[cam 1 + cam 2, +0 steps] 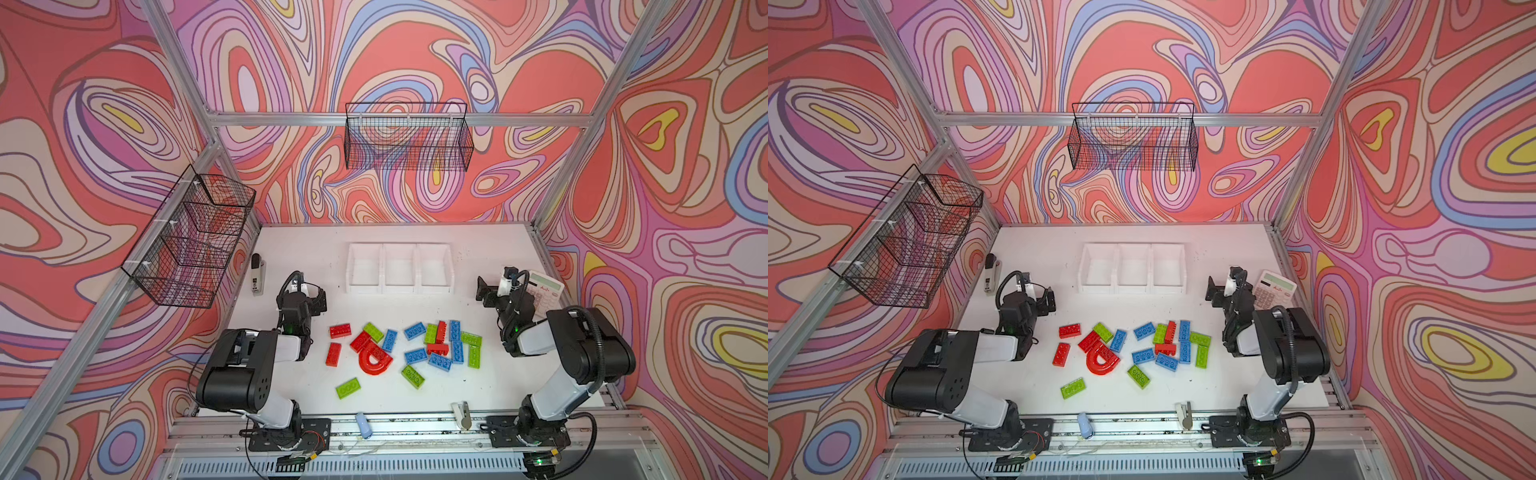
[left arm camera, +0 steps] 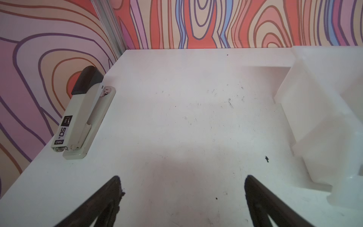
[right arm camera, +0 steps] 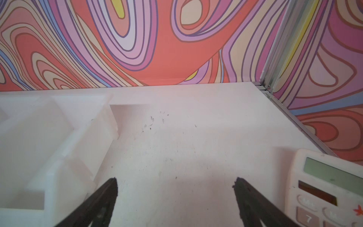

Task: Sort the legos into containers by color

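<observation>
Legos (image 1: 415, 356), red, green and blue, are lying scattered on the table (image 1: 374, 307) in both top views, apart from the three white containers (image 1: 400, 289) standing in a row behind them. In the left wrist view, the left end effector (image 2: 181, 182) is hovering spread over the table, near a stapler (image 2: 82, 118). In the right wrist view, the right end effector (image 3: 174, 184) is gaping wide between containers and calculator (image 3: 324, 186).

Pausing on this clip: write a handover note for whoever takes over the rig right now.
Left claw: open, empty, over bare table left of the containers.
Right claw: open, empty, between the containers and the calculator.
Legos: all loose on the table in front of the containers, with red, green and blue mixed.
Done: nothing; all three containers look empty.
Left: sort every brick by color.
</observation>
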Action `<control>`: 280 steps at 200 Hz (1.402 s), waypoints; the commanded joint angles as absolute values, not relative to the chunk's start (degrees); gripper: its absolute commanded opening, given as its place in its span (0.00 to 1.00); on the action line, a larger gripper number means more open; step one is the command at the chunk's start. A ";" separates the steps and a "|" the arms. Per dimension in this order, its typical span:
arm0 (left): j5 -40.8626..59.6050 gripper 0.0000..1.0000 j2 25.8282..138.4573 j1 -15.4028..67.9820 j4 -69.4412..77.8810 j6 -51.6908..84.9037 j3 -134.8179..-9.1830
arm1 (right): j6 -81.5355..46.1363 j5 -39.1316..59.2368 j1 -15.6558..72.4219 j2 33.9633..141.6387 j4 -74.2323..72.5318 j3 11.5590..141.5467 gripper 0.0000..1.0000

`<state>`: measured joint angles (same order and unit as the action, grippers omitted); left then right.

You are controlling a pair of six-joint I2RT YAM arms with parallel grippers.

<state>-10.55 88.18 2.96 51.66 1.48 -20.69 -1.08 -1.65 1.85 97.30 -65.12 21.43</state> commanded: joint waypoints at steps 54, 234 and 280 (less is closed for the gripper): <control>-11.08 1.00 88.62 3.00 52.82 0.94 -21.01 | -0.28 -1.39 1.65 97.91 -65.32 22.02 0.98; -10.73 1.00 88.74 2.90 52.29 1.04 -21.36 | -0.44 -1.14 1.67 98.00 -65.06 22.07 0.98; -9.50 0.74 88.60 2.37 51.59 1.25 -21.57 | -0.52 -1.05 1.58 98.00 -64.74 22.25 0.96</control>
